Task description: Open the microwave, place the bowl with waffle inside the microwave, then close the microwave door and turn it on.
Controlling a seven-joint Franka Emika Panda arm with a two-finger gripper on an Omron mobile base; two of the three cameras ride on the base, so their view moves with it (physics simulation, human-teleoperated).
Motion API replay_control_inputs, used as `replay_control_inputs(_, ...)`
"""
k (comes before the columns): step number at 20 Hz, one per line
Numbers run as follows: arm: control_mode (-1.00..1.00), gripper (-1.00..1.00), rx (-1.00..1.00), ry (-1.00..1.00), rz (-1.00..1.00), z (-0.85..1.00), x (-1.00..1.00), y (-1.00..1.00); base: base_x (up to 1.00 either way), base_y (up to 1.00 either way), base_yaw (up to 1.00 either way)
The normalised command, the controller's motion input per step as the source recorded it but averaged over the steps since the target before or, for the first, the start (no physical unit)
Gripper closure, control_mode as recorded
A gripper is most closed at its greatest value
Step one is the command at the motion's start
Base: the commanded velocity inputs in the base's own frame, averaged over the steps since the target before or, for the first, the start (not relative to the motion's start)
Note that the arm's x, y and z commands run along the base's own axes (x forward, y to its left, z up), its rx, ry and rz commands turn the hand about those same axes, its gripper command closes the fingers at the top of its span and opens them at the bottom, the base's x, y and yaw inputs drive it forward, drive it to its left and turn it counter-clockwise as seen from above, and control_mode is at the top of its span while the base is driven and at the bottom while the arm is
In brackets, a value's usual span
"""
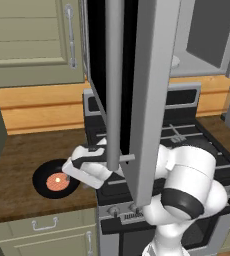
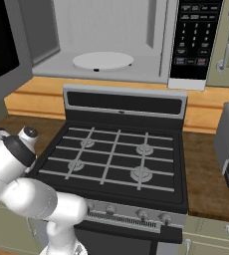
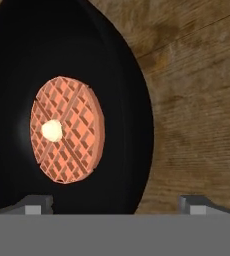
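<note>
microwave door (image 1: 147, 100) swung out over stove (image 2: 116, 159)

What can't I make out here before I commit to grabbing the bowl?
- Left base view: the microwave door stands open and hides part of the arm to the right of the bowl with waffle.
- Hand view: the bowl's left rim is cut off; whether the fingers touch it is unclear.
- Right base view: keypad labels are too small.

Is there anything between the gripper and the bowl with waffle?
Nothing. In the hand view the bowl with waffle lies just beyond the gripper, with no object between. In the left base view the gripper hangs at the bowl's rim.
</note>
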Motion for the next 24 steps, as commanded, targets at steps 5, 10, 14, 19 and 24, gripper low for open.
replay_control_inputs(5,-1.00,-1.00,0.00,0.00,0.00,-0.17,0.08,0.10,0.00,0.00,0.00)
replay_control_inputs(10,-1.00,-1.00,0.00,0.00,0.00,-0.04,0.00,0.06,0.00,0.00,0.00)
replay_control_inputs(14,-1.00,-1.00,0.00,0.00,0.00,0.00,0.00,0.00,0.00,0.00,0.00)
replay_control_inputs(19,-1.00,1.00,0.00,0.00,0.00,0.00,0.00,0.00,0.00,0.00,0.00)
replay_control_inputs(24,-1.00,1.00,0.00,0.00,0.00,0.00,0.00,0.00,0.00,0.00,0.00)
